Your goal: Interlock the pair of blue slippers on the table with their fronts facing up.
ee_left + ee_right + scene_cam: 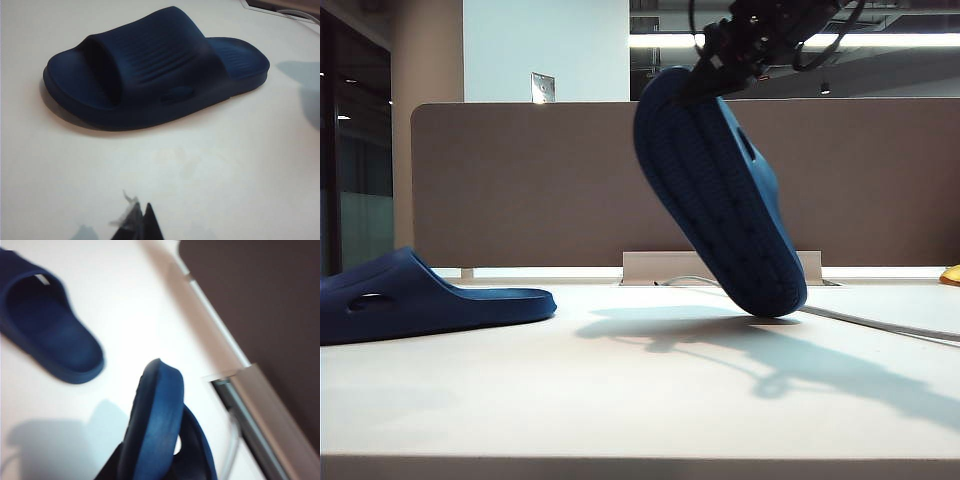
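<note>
One blue slipper lies flat on the cream table at the left, strap up. In the left wrist view that slipper lies a short way beyond my left gripper, whose tips are shut with nothing in them. My right gripper is shut on one end of the other blue slipper, which hangs steeply tilted, studded sole towards the camera. Its low end is at the tabletop; I cannot tell whether it touches. In the right wrist view the held slipper fills the jaws of the right gripper, and the lying slipper is beyond.
A brown partition panel closes off the back of the table. A grey metal strip sits at its foot, and a cable runs across the table at the right. Something yellow shows at the right edge.
</note>
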